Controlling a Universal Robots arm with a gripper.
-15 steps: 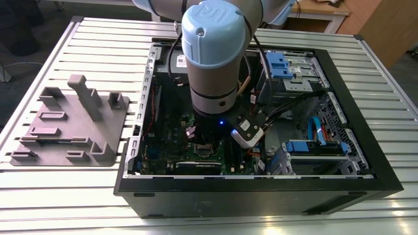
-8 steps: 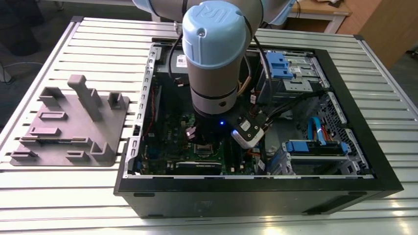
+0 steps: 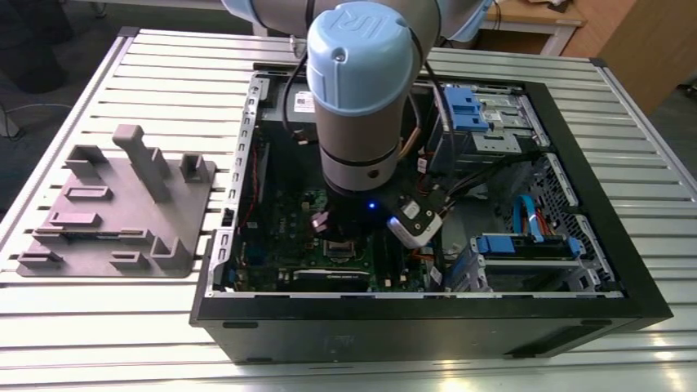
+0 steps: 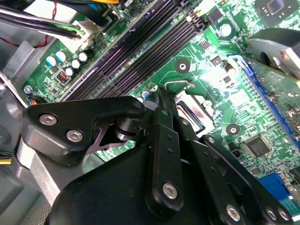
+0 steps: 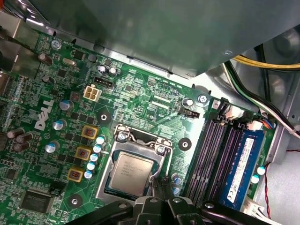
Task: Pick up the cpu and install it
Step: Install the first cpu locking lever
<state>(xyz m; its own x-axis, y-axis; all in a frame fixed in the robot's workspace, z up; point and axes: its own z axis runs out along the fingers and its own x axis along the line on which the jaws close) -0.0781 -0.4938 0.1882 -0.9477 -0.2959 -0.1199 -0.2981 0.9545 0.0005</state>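
Scanning the exterior view from its left, you are seeing the grey plastic tray (image 3: pixel 114 208) with upright blocks lying on the slatted bench (image 3: pixel 458 371), well apart from the work. Next comes the open computer case (image 3: pixel 610 204), and the arm (image 3: pixel 360 90) is reaching down into it over the green motherboard (image 3: pixel 286 237). At the exterior view's right, the drive bays with blue clips (image 3: pixel 463 106) are sitting inside the case.

In the first wrist view, the cpu (image 5: pixel 131 173) is lying flat inside the square metal socket frame (image 5: pixel 133 164), its silvery top facing up and its edges lining up with the frame. The gripper (image 5: pixel 161 202) is hanging just above the socket's edge, beside the chip; its fingers (image 4: pixel 161 140) look drawn close together with nothing between them, though you are seeing mostly the linkage, so treat that as likely rather than sure.

The cpu is a light, rigid, smooth little plate. The metal lid is tolerating contact well, but the underside and the socket contacts are delicate, so any hold belongs on two opposite edges, kept level, with modest squeeze. Memory slots (image 5: pixel 216 154) are running alongside, just beside the socket.
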